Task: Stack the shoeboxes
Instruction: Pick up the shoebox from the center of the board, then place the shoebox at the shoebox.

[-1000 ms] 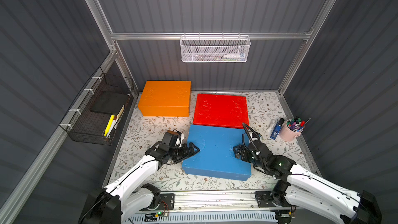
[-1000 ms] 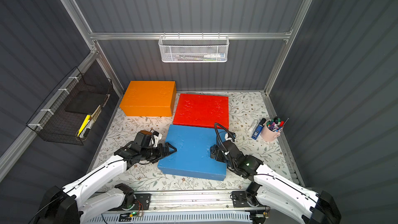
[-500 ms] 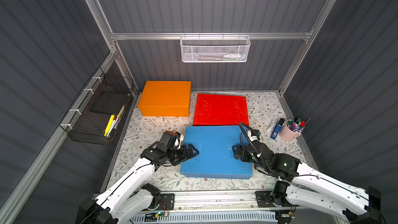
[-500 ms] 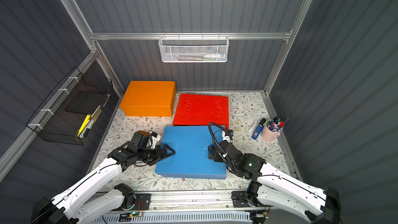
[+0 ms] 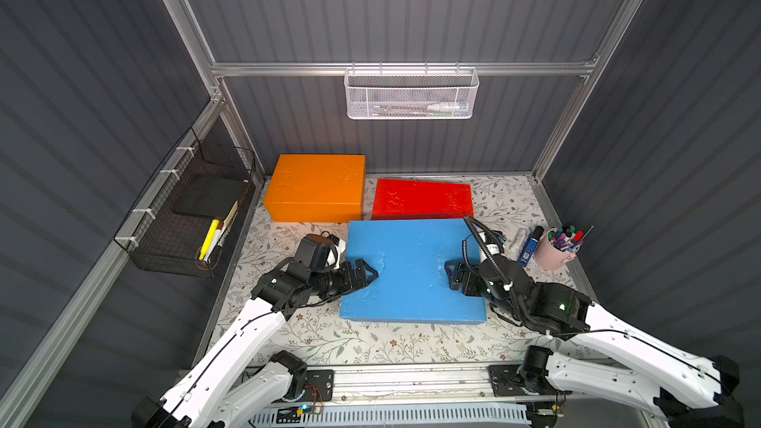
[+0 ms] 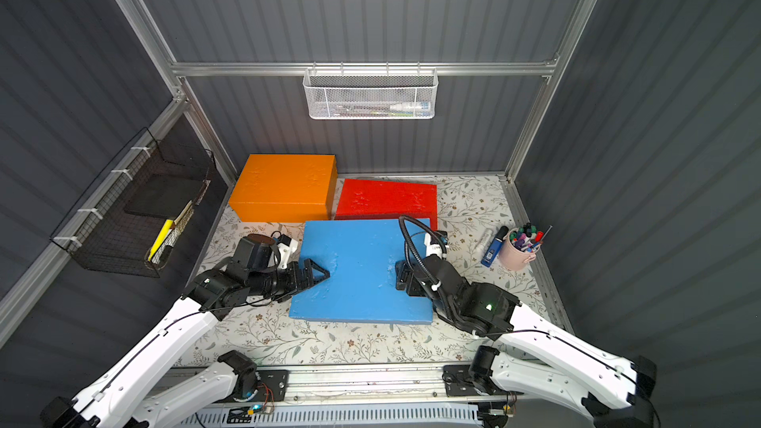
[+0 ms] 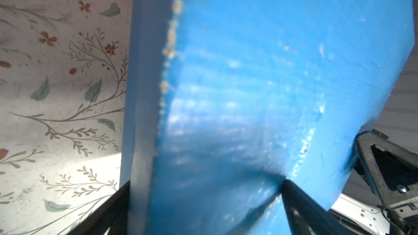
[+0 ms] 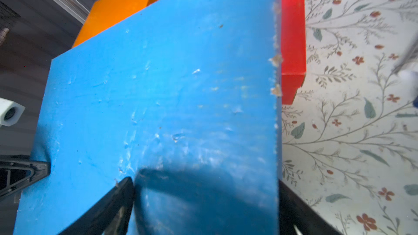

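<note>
The blue shoebox [image 5: 412, 269] [image 6: 358, 273] hangs level above the floral table, held at both short ends. My left gripper [image 5: 366, 275] [image 6: 321, 273] [image 7: 203, 188] is shut on its left end, one finger on the lid and one underneath. At the opposite end my right gripper [image 5: 451, 275] [image 6: 397, 277] [image 8: 205, 186] grips the same way. The red shoebox [image 5: 422, 197] [image 6: 385, 197] [image 8: 291, 30] lies just behind, its front edge covered by the blue one. The orange shoebox [image 5: 317, 187] [image 6: 284, 187] [image 8: 119, 12] stands at the back left.
A pink cup of markers [image 5: 556, 251] and a blue lighter-like item [image 5: 529, 247] sit at the right edge. A black wire basket [image 5: 185, 216] hangs on the left wall. A white mesh basket [image 5: 412, 94] hangs high on the back wall.
Both arms have raised the blue shoebox off the table and carried it slightly toward the back, so its far edge now overlaps the red box's front.
</note>
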Motion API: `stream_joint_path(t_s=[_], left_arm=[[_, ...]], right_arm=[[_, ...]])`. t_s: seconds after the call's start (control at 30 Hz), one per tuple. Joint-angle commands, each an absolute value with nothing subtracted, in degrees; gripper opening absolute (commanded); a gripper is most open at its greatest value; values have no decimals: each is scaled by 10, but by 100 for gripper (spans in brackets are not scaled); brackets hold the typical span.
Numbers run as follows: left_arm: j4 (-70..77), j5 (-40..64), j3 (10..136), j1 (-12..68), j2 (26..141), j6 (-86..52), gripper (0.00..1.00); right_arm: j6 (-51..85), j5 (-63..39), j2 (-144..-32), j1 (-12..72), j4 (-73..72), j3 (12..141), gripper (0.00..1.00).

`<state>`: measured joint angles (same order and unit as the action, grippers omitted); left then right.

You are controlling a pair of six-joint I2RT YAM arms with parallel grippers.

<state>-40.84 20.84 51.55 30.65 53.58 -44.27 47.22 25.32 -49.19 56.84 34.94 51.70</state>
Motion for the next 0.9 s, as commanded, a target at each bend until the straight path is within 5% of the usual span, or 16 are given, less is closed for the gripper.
stream_joint_path(t_s=[0.0,0.4,0.87], left_arm=[[-344,278,575,323,545,-444,99],[-342,248,698,323,665,-442,99],[-400,259,923,311,905,-387,99]], right_arm=[[445,169,-509,596,246,557,91],[377,198,-590,576,201,649,95],[396,25,-691,356,139,689,94]])
